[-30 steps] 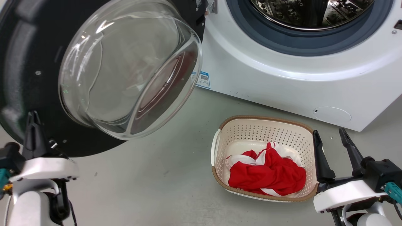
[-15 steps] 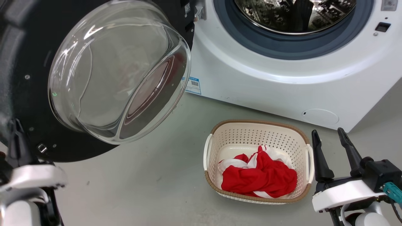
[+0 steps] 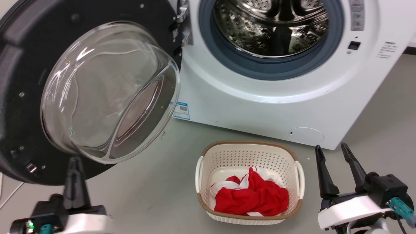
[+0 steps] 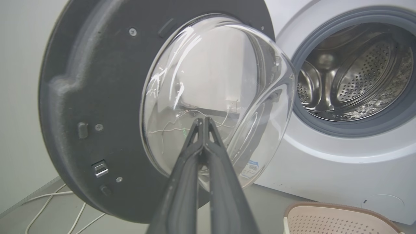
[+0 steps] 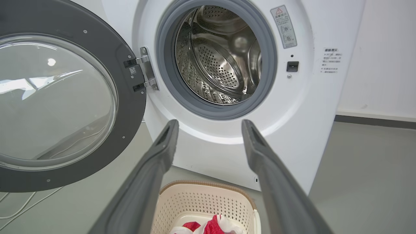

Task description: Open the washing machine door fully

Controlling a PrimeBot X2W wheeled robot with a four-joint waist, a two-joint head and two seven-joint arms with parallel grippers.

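The left gripper rises at lower left, its fingers pressed together on nothing and aimed at the washing machine door. The door stands open, left of the drum opening. The right gripper points upward with fingers spread wide, beside the laundry basket. The print on the QR-code sticker and warning label is too small to read.

Basket and washer on grey floor
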